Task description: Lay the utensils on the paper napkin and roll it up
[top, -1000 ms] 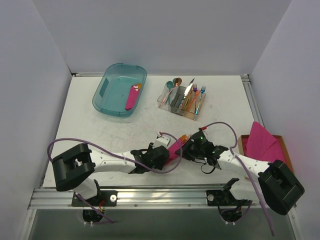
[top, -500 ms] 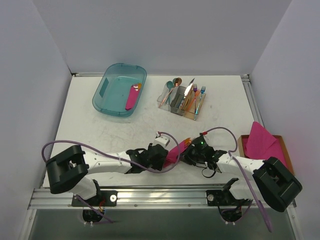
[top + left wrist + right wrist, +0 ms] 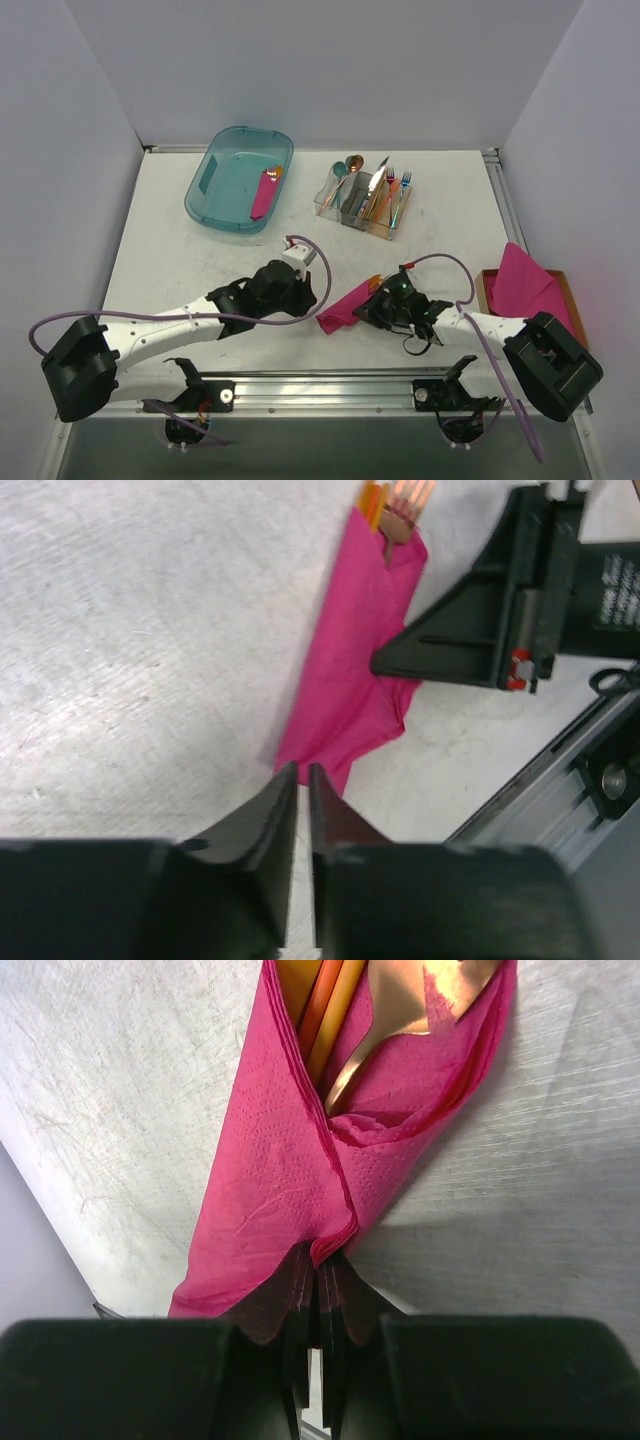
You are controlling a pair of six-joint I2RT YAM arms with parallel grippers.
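Note:
The paper napkin (image 3: 345, 305) lies near the table's front edge as a narrow magenta roll. It is wrapped around the copper-orange utensils (image 3: 335, 1005), whose ends stick out of its far end (image 3: 400, 495). My right gripper (image 3: 372, 305) is shut on a fold of the napkin's edge (image 3: 320, 1250), at the roll's right side. My left gripper (image 3: 310, 298) sits just left of the roll's near end (image 3: 320, 755). Its jaws are shut with nothing between them, and their tips stop just short of the paper.
A teal bin (image 3: 215, 195) at the back left holds another pink roll (image 3: 263, 195). A clear organiser (image 3: 365, 200) with assorted cutlery stands at the back centre. A stack of pink sheets (image 3: 520, 280) sits in a wooden box on the right. The metal rail (image 3: 320, 385) runs along the front.
My left gripper has let go of the roll, pulled back to the left and shut. The right gripper keeps its hold and has barely moved.

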